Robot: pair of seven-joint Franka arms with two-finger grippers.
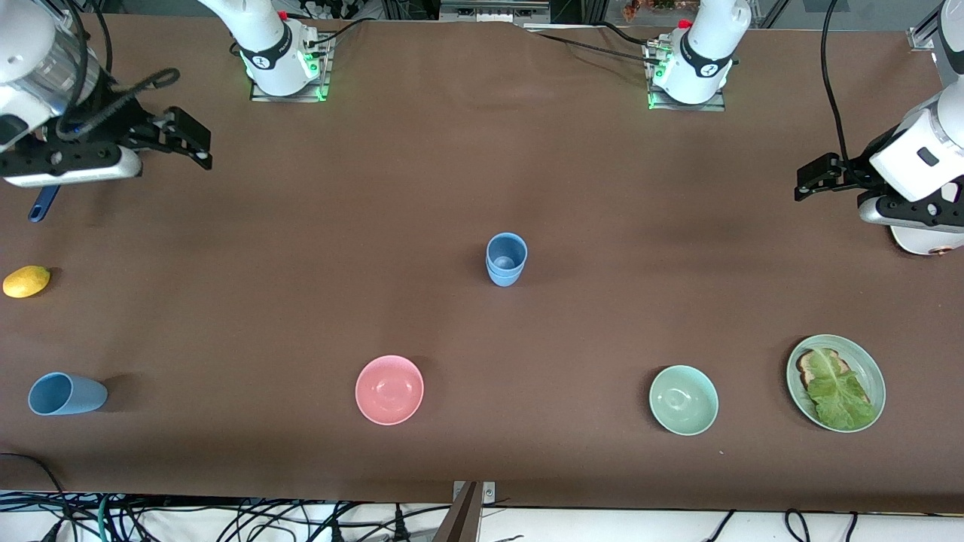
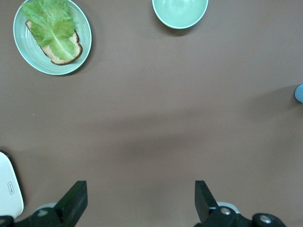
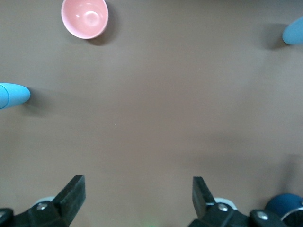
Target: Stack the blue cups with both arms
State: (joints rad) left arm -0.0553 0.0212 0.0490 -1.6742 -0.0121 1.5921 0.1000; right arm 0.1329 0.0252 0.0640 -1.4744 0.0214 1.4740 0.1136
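Read the counter (image 1: 301,248) as a clock face from the front camera, with twelve o'clock at the arms' bases.

Nearest the camera, a single blue cup (image 1: 66,394) sits out at about eight o'clock, at the right arm's end. It is a light-blue, handleless, tapered tumbler. Its open mouth shows toward that end of the counter, and I cannot tell whether it stands upright or lies on its side. In the same near row are a pink bowl (image 1: 389,389) at around seven, a pale-green bowl (image 1: 683,400) at around five, and a pale-green plate (image 1: 874,376) at four that carries bread under a lettuce leaf.

A little farther off, a yellow fruit (image 1: 26,281) lies at nine o'clock.

At the centre of the dial stand the stacked blue cups (image 1: 506,258). One tumbler is nested in another, upright, with the mouth open upward. The outer cup's rounded base shows below a seam. The stack is well apart from the single cup.

Farthest off, the left arm waits and the right arm moves at the counter's ends. The right gripper (image 1: 192,139) hangs over bare counter at ten o'clock with its fingers (image 3: 73,191) spread wide and holding nothing. The left gripper (image 1: 813,179) hangs at two o'clock near a white object (image 1: 922,242), and its fingers (image 2: 75,196) are likewise spread and empty.
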